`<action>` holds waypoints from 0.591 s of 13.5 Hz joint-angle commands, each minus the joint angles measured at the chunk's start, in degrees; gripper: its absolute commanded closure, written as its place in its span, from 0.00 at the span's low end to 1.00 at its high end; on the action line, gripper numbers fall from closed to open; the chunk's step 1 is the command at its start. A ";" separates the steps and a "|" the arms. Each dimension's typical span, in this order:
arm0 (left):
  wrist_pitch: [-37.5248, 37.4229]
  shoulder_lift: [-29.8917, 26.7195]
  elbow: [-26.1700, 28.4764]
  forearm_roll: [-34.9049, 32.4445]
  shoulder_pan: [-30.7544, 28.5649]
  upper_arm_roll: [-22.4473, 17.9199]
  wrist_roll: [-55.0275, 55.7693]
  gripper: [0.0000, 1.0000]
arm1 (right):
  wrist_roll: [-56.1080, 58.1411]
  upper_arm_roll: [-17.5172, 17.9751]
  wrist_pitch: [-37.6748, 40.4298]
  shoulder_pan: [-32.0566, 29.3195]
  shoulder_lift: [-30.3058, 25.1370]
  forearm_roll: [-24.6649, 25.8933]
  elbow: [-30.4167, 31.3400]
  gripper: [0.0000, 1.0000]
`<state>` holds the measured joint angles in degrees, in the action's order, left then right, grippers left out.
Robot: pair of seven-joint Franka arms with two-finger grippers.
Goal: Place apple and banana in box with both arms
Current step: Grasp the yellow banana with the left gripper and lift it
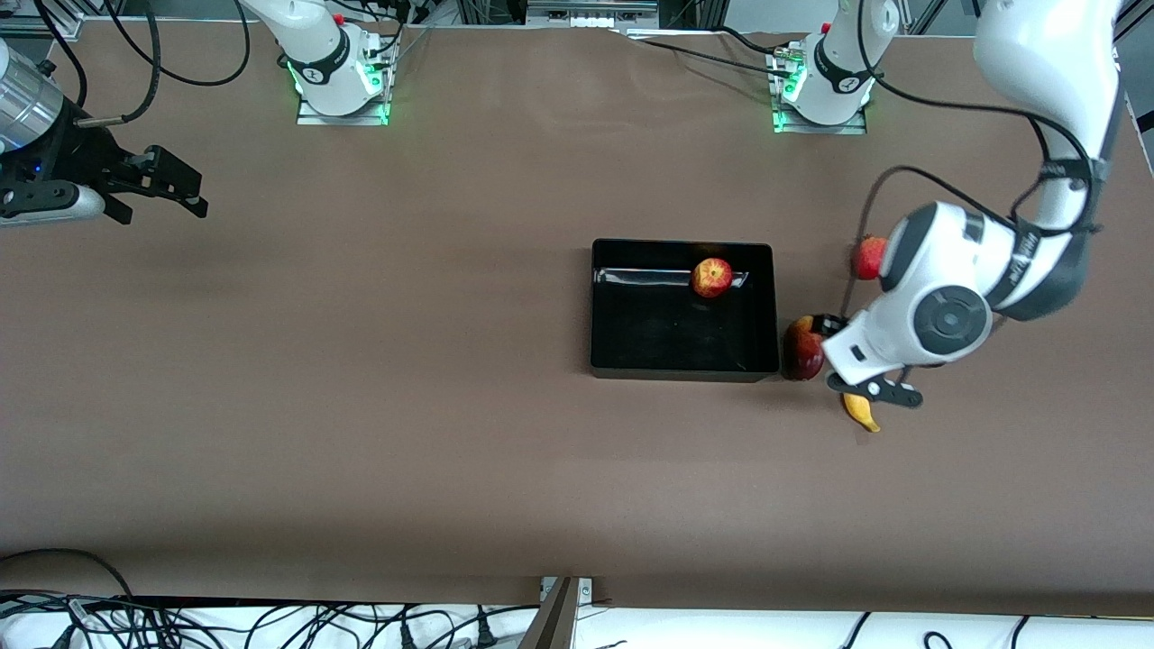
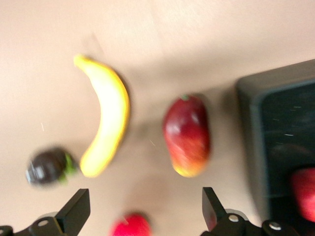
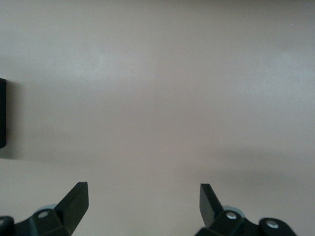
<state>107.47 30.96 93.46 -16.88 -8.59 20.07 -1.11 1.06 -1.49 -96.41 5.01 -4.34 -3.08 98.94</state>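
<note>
The black box lies mid-table, and the apple rests in it by the wall nearest the robots' bases. The banana lies on the table beside the box toward the left arm's end, mostly hidden under the left arm. My left gripper hovers over it, open and empty. In the left wrist view the banana lies whole, apart from my left gripper; the box and the apple show at the edge. My right gripper waits open near the right arm's end, over bare table.
A dark-red mango-like fruit lies a little way from the box's outer wall. A red pomegranate lies farther from the front camera, and also shows in the left wrist view. A small dark fruit lies next to the banana's end.
</note>
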 commanded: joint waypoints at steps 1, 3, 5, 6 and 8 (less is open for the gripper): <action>7.64 4.10 1.72 -2.01 -3.71 0.50 -12.74 0.00 | 0.25 0.52 0.43 -0.70 0.38 0.09 -1.21 0.00; 14.67 4.90 5.75 -4.81 -5.47 0.32 -16.72 0.00 | 0.25 0.52 0.34 -0.70 0.38 0.09 -1.21 0.00; 21.88 4.99 10.67 -5.97 -7.23 0.32 -16.74 0.00 | 0.25 0.52 0.34 -0.70 0.38 0.09 -1.29 0.00; 23.82 5.25 12.26 -5.97 -8.37 0.32 -16.74 0.00 | 0.25 0.52 0.17 -0.70 0.38 0.09 -1.29 0.00; 24.02 5.00 13.32 -6.06 -9.17 0.41 -16.74 0.57 | 0.25 0.52 0.17 -0.70 0.38 0.09 -1.29 0.00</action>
<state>130.55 37.65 104.51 -21.71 -16.41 19.79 -16.64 1.06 -1.49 -96.43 5.01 -4.31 -3.08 98.79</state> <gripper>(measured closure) 0.084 0.000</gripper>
